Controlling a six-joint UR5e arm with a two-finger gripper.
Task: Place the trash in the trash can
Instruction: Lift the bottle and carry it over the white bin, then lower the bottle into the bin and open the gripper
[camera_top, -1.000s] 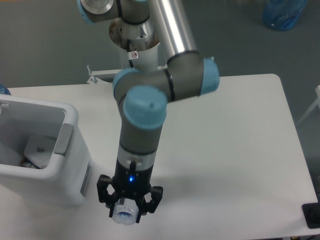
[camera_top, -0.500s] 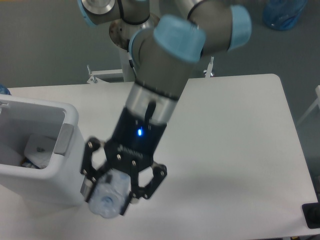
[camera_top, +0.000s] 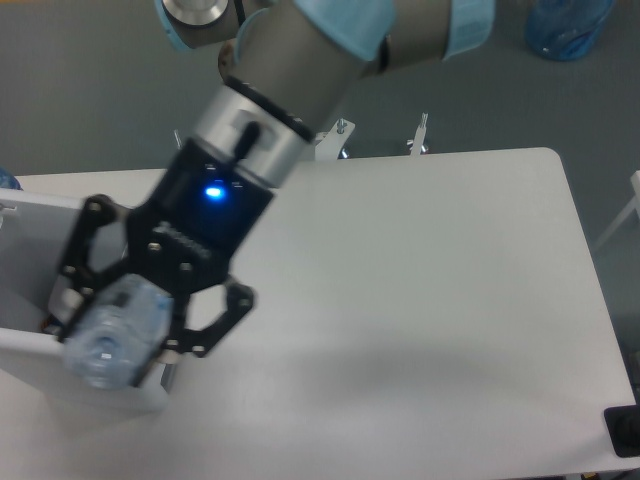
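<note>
Soft even light, white table (camera_top: 440, 270) bright, faint grey shadow on it beside the blurry gripper (camera_top: 125, 335), edges fuzzy

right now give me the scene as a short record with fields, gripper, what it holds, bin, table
gripper: the gripper is closed around the bottle, raised above the bin's near side
held item: crushed clear plastic bottle, bluish tint, cap end toward the camera
trash can: white bin at the left edge of the table, mostly hidden behind the gripper; only a bit of the contents can be seen
table: white tabletop, nothing else lying on the visible part
task state: bottle is over the bin, not yet released
</note>
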